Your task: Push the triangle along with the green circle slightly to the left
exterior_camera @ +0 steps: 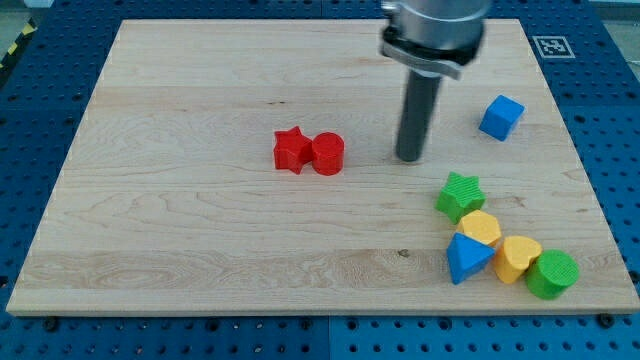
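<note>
My tip (410, 158) (bare rod, no claw to open/shut) sits mid-board, well above-left of the blue triangle (466, 259), whose apex points to view's right w/ long axis roughly left-right, near view's bottom right, w/ green circle (551, 274) further right beyond yellow heart (517, 258).

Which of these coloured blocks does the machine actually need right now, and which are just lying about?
Needed for the job:
- blue triangle
- green circle
- my tip, above and left of that cluster, touching no block

Just lying about:
- red star
- red cylinder
- blue cube
- green star
- yellow hexagon
- yellow heart
</note>
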Available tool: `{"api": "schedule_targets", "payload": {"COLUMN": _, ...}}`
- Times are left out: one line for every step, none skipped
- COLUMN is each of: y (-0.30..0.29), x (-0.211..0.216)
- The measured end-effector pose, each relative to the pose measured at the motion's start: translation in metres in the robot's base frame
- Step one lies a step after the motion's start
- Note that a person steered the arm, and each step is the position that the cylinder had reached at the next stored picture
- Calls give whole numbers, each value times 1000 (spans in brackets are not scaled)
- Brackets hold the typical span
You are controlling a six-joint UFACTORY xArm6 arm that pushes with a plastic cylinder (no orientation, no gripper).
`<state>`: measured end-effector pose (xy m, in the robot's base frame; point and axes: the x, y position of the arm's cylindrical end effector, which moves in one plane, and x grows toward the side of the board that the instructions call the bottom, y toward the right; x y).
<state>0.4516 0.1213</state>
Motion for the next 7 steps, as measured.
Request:
{"api": "schedule_targets", "payload": {"y": 61, "x": 2}}
{"api": "schedule_targets", "payload": {"y": 117, "x": 31}}
{"api": "schedule_targets", "payload": {"y": 162, "x": 74}}
{"api": "schedule_targets", "payload": {"y": 204, "x": 116}}
{"api": "schedule_targets", "payload": {"y": 195, "x": 153}}
{"api": "schedule_targets", "payload": {"y": 151, "x": 164}}
{"api": "schedule_targets", "payload": {"y": 126, "x": 167}}
